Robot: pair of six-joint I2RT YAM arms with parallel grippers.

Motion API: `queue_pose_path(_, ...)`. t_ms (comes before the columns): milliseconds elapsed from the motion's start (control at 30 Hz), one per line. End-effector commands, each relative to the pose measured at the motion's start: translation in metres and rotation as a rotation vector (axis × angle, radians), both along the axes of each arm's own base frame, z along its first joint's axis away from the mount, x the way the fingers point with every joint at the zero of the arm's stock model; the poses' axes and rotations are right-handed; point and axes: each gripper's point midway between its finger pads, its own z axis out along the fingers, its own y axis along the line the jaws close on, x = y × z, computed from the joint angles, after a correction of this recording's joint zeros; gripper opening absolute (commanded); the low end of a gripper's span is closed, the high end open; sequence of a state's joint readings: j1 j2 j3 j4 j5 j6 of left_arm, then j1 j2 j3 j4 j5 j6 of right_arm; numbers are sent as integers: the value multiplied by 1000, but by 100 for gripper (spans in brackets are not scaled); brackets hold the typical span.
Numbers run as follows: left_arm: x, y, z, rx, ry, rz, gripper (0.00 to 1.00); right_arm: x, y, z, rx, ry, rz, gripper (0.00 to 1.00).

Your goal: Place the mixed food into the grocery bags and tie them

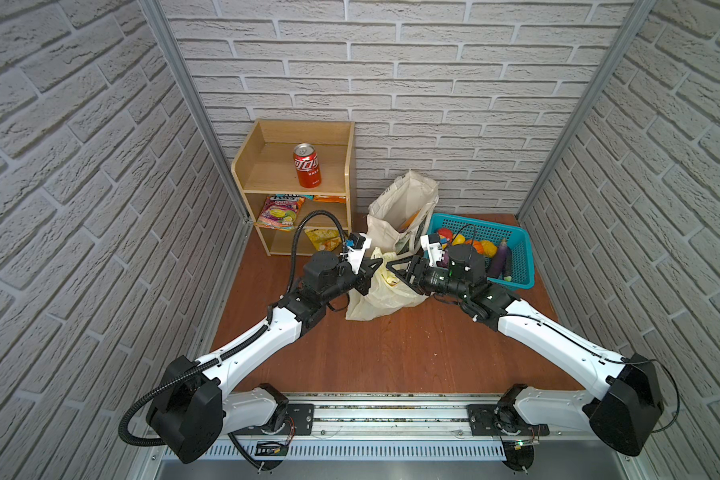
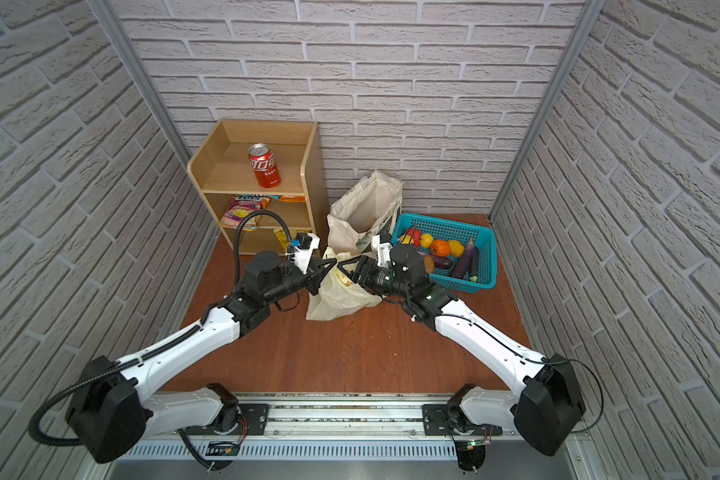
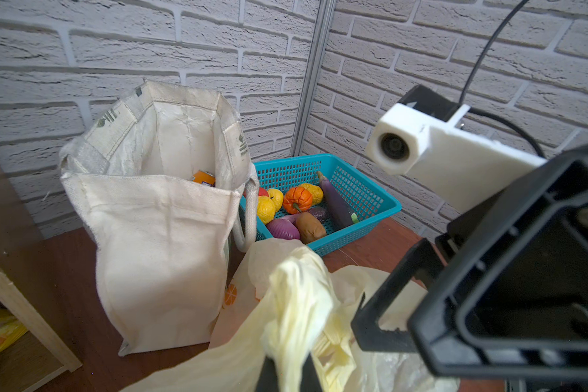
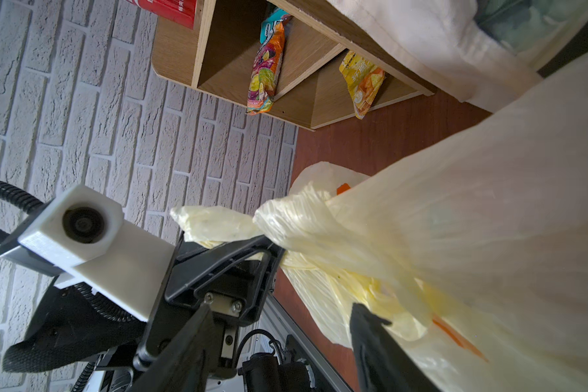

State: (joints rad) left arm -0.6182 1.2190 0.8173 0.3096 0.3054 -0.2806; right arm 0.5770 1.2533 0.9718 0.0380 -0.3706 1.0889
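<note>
Plastic bag (image 1: 371, 299) slumps on the surface (image 1: 391, 353) at the middle of both top views, just below the upright tote (image 1: 393, 216) in the frame. At its top the left claw (image 1: 378, 262), pressed together, pinches a twisted handle (image 4: 218, 222); both wrist views show the pale film bunched into a rope there. From the right the right claw (image 1: 393, 271) faces it, tips near each other, its fingers (image 4: 370, 339) spread wide with loose film between them and clamped on nothing that I can make out. Orange streaks (image 4: 455, 334) show through the film; what they are is unclear. The tote's mouth gapes, and an orange packet (image 3: 202, 178) sits inside, partly hidden by the front wall. Right of the tote stands the basket (image 1: 516, 274), holding toy vegetables. Left of the tote, a shelf (image 1: 262, 166) carries a red can (image 1: 307, 165) on its top board and snack packets (image 1: 279, 212) on the boards below.
</note>
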Motion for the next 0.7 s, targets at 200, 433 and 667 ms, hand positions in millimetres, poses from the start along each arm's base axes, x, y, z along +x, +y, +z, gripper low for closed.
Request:
queue_pose_path(200,-3,-1,23,-18,-84,-13,0,6,-3,3,40,-22,-26,65)
queue_pose_path(433,1,-3,25,-24,-85,-2,0,-2,15,-6,109,12,23,66)
queue_pose_path(667,2,-2,26,-26,-87,4,0,-13,24,-16,107,29,39,66)
